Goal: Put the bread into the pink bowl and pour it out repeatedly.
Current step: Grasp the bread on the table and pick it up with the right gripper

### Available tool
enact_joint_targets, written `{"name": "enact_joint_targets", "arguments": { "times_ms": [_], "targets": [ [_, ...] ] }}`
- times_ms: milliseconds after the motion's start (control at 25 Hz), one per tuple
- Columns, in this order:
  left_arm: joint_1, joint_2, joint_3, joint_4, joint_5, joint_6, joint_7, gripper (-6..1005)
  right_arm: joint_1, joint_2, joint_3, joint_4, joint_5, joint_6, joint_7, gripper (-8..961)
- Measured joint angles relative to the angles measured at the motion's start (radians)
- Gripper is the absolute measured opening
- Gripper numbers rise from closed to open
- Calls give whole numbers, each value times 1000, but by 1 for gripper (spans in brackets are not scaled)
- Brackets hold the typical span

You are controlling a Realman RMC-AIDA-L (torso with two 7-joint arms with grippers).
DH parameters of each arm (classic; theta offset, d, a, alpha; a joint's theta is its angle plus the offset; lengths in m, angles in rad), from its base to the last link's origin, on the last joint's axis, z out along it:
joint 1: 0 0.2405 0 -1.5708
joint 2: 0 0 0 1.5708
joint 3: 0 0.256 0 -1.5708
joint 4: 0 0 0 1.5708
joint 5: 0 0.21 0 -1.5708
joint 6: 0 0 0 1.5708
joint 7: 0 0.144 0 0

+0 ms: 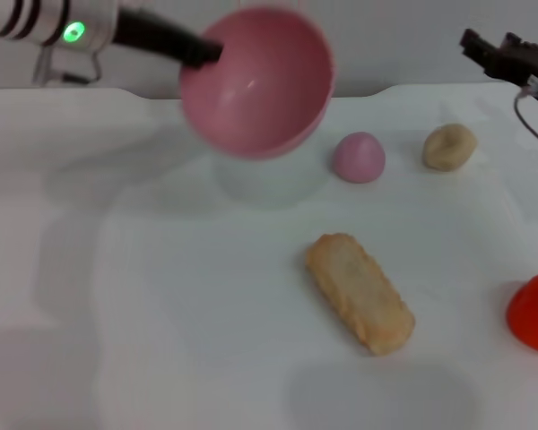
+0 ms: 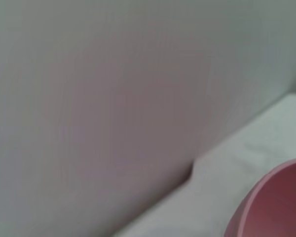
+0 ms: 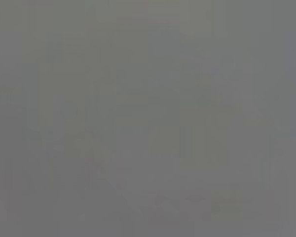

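The pink bowl (image 1: 255, 81) hangs in the air at the back of the table, tipped so its empty inside faces forward. My left gripper (image 1: 202, 51) is shut on the bowl's left rim, its arm coming in from the upper left. A slice of the bowl's rim (image 2: 276, 202) shows in the left wrist view. The bread (image 1: 360, 292) lies on the white table right of centre, plain tan side up, apart from the bowl. My right gripper (image 1: 484, 49) is raised at the far right back, away from both.
A small solid pink dome (image 1: 359, 157) and a beige knotted bun (image 1: 449, 146) sit behind the bread. A red object (image 1: 533, 312) is at the right edge. The white table (image 1: 161, 296) meets a wall at the back. The right wrist view is plain grey.
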Motion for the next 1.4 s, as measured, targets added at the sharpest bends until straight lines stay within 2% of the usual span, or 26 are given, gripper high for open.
{"name": "enact_joint_targets", "arguments": {
  "times_ms": [240,400,560,680,800,920,1200,1400],
  "targets": [
    [52,21,-4,10,48,132,-62,82,81,-32,-1,-13,-342,-28,360,706],
    [82,29,-1,10,49,161,-75,82,117,-44,-1,-91,-714,1,707,705],
    [102,32,3,8,49,171,-79,82,129,-43,-1,-271,-1148,145,1092,705],
    [109,33,5,6,49,173,-78,82,146,-37,3,-428,-1383,349,1274,705],
    [111,31,9,4,49,174,-71,83,191,-41,11,-485,-1475,565,1353,705],
    [113,29,22,3,49,175,-69,83,244,-53,23,-466,-1498,768,1386,705],
    [117,19,32,2,51,174,-51,83,321,-59,97,-347,-1498,1032,1418,704],
    [117,6,32,2,51,172,-29,83,319,-59,121,-337,-1502,1116,1471,704]
  ]
}}
